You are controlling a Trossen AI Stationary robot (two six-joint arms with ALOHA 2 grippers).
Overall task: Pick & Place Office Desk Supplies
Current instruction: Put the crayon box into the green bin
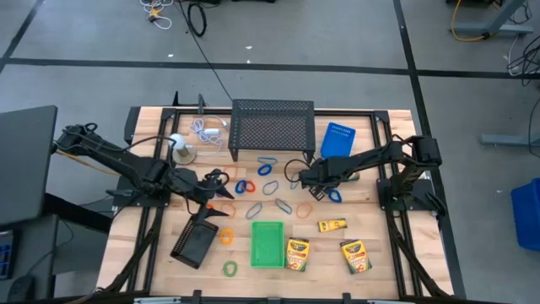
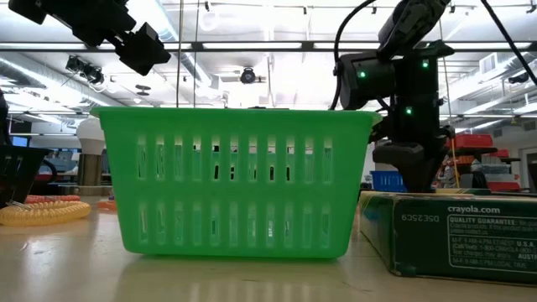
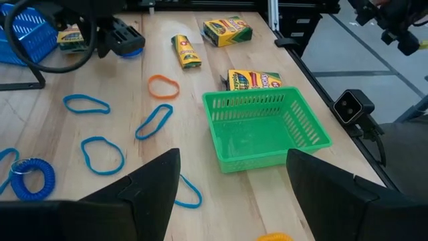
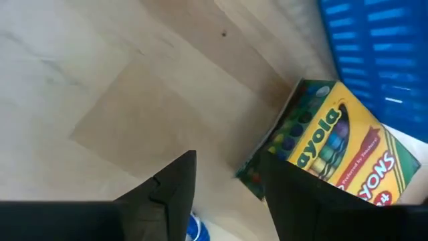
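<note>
A yellow crayon box lies on the wooden table beside the blue basket. My right gripper points steeply down over the box's near corner, its fingers apart. The arm covers that box in the high view, where my right gripper is at mid-table. Three more crayon boxes lie near the front. Blue, orange and green loops are scattered about. My left gripper hangs open above the table's left part, holding nothing. My right gripper comes from above at the crayon box's dark-edged corner. That corner shows in the gap between the fingers, and one finger stands in front of the box. I cannot tell whether either finger touches it.
A green basket stands near the front centre. A black mesh rack is at the back, and a black tray lies front left. A white coiled cable and a white ball are at the back left.
</note>
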